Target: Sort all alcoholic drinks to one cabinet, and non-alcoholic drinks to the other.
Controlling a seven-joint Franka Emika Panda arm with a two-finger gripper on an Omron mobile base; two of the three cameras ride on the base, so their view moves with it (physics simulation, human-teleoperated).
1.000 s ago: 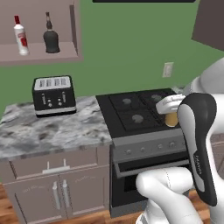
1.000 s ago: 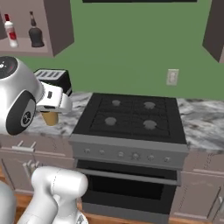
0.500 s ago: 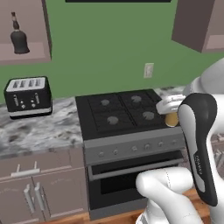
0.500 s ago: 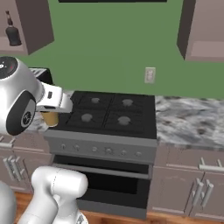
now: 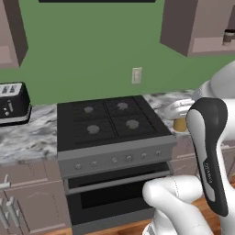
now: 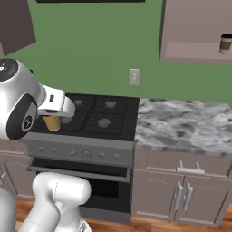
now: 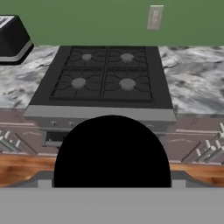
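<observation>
Hand view puts the black top of the tan-orange cup (image 7: 112, 151) right up against the lens, a dark dome that hides the fingers themselves; in the right base view the cup (image 6: 52, 122) hangs below the white hand, the fingers (image 6: 58, 118) spread wide around its body and clamped on it, above the front left of the stove (image 6: 93, 118). The left base view shows the same cup (image 5: 180, 124) tucked beside the dark forearm.

The right wall cabinet (image 6: 195, 31) stands open, well apart from the hand and above it, and a second cup (image 6: 225, 44) with a dark lid already sits on its shelf near the right edge. That looks like the destination for the carried drink.

Risks, as I judge them: the cup is short and the grip wide, so a tilt during the lift could let it slip; the shelf edge could catch the cup's base on entry; and a careless placement could knock the cup already there.

Around the stove runs a marbled grey surface (image 6: 181, 124) over mauve drawer units, a black toaster (image 5: 13, 103) at far left, a green wall with a socket (image 5: 136, 75).
</observation>
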